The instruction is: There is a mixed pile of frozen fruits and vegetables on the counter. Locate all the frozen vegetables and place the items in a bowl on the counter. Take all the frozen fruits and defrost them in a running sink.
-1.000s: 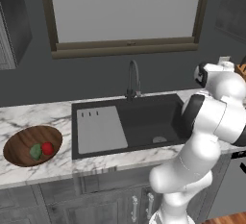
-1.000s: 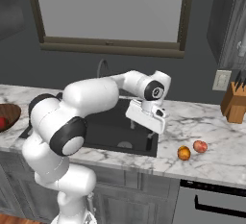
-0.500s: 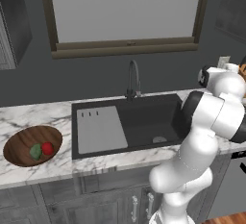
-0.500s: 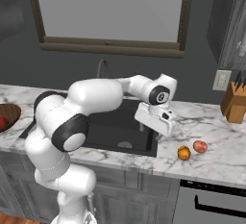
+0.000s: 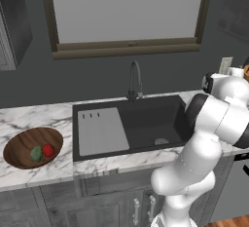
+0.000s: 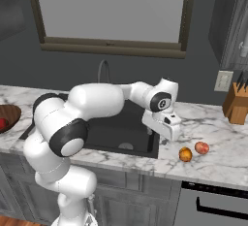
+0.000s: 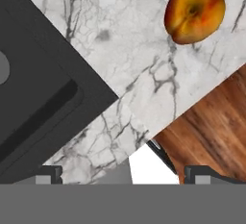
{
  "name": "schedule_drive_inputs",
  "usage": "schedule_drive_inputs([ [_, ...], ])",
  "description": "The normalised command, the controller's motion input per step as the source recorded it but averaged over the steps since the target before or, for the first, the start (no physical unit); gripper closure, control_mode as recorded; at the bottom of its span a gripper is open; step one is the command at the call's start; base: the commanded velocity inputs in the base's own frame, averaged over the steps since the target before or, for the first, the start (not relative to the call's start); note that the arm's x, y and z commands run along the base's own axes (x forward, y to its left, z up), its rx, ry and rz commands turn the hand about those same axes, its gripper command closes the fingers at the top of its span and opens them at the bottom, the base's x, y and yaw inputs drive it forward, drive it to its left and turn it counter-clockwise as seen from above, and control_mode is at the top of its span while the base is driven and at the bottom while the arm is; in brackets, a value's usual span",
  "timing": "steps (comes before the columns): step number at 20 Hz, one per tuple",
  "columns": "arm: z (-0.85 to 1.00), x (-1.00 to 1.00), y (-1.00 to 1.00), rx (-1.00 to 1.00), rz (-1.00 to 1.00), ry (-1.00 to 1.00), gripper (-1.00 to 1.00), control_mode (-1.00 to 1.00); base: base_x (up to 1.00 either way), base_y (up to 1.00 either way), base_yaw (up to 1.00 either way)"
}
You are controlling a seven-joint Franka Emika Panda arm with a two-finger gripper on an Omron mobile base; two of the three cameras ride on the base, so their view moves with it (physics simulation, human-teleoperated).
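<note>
At centre right of the right base view, gripper (image 6: 163,138) hangs wide open and empty near the orange fruit (image 6: 184,154) and peach (image 6: 201,147) on the counter (image 6: 218,159). Fruit stage, seemingly; next: descend, clasp one, carry to sink (image 6: 116,135).

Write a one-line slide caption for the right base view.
Open gripper hovers above counter near two frozen fruits beside sink.

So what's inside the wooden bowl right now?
In the bowl lie a dark green lump and a bright red round item, side by side. Whether a smaller piece sits under or behind them cannot be seen at this size.
</note>
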Motion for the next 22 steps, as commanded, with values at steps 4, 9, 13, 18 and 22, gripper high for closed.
schedule_drive_inputs([
  [4, 0.0, 0.05, -0.16, -0.15, -0.14, 0.0, -1.0, -1.0, 0.0, 0.0, 0.0],
  [9, 0.0, 0.07, -0.2, -0.13, -0.14, 0.02, -1.0, -1.0, 0.0, 0.0, 0.0],
  [13, -0.09, 0.07, -0.28, -0.09, -0.12, 0.03, -1.0, -1.0, 0.0, 0.0, 0.0],
  [18, -0.18, 0.19, -0.34, -0.05, -0.08, 0.09, -1.0, -1.0, 0.0, 0.0, 0.0],
  [22, -0.19, 0.23, -0.43, -0.01, -0.03, 0.14, -1.0, -1.0, 0.0, 0.0, 0.0],
])
